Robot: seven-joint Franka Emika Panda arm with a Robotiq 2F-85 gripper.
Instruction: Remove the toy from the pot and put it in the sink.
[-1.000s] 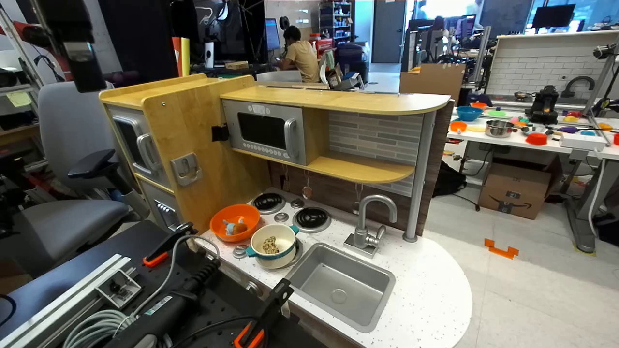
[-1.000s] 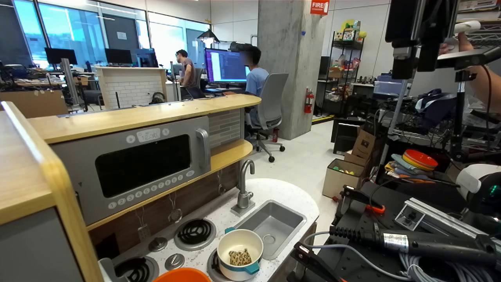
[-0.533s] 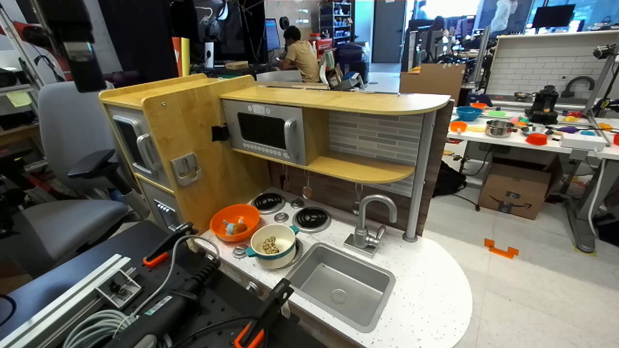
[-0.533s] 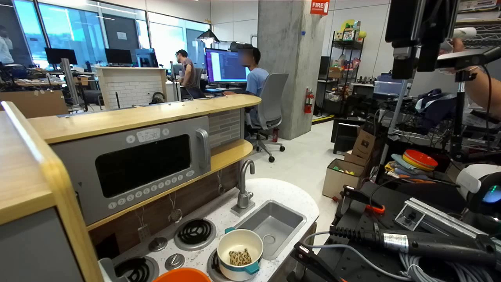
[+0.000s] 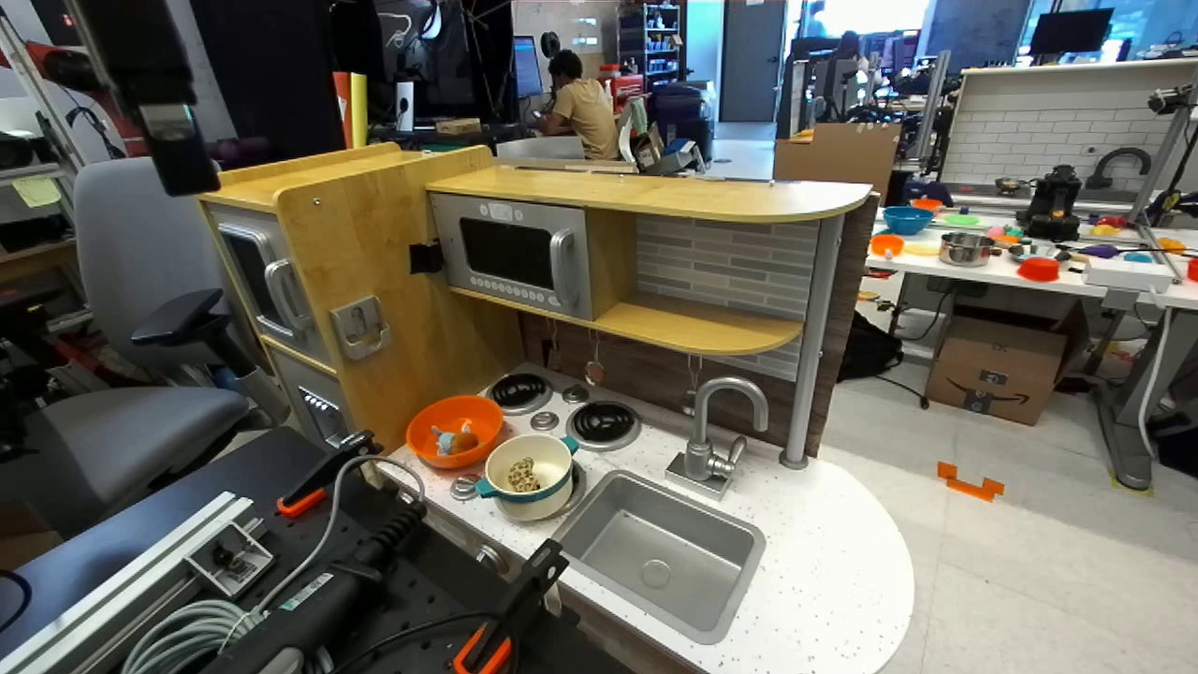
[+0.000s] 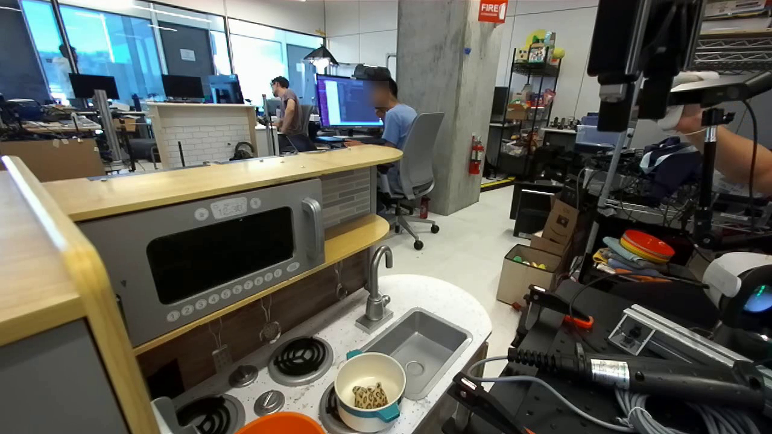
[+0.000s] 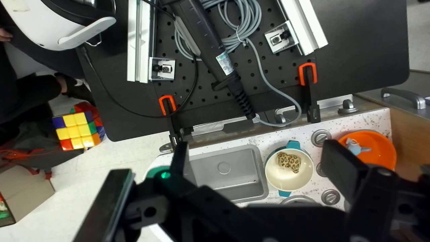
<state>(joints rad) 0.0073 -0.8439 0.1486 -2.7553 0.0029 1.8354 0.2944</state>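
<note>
The toy, a small leopard-spotted plush (image 5: 524, 475), lies inside the cream pot with teal handles (image 5: 532, 508). The toy (image 6: 370, 396) and pot (image 6: 374, 366) also show in an exterior view, and the wrist view shows the toy (image 7: 289, 161) at one side of the pot floor (image 7: 285, 179). The grey sink (image 5: 688, 552) is right beside the pot and holds nothing; it also shows in the wrist view (image 7: 218, 173). My gripper (image 7: 257, 148) is open and empty, high above the counter, with pot and sink between its fingers in view. It also shows at the top of an exterior view (image 6: 632, 114).
An orange bowl (image 5: 477, 417) with a blue and brown toy stands beside the pot. A faucet (image 5: 702, 449) rises behind the sink. A microwave and shelf (image 5: 711, 323) overhang the counter's back. Orange and black clamps (image 5: 533, 585) and a cable line the front edge.
My gripper has moved slightly down: a little rightward in an exterior view, a little lower in the other view. The toy, pot and sink have not moved.
</note>
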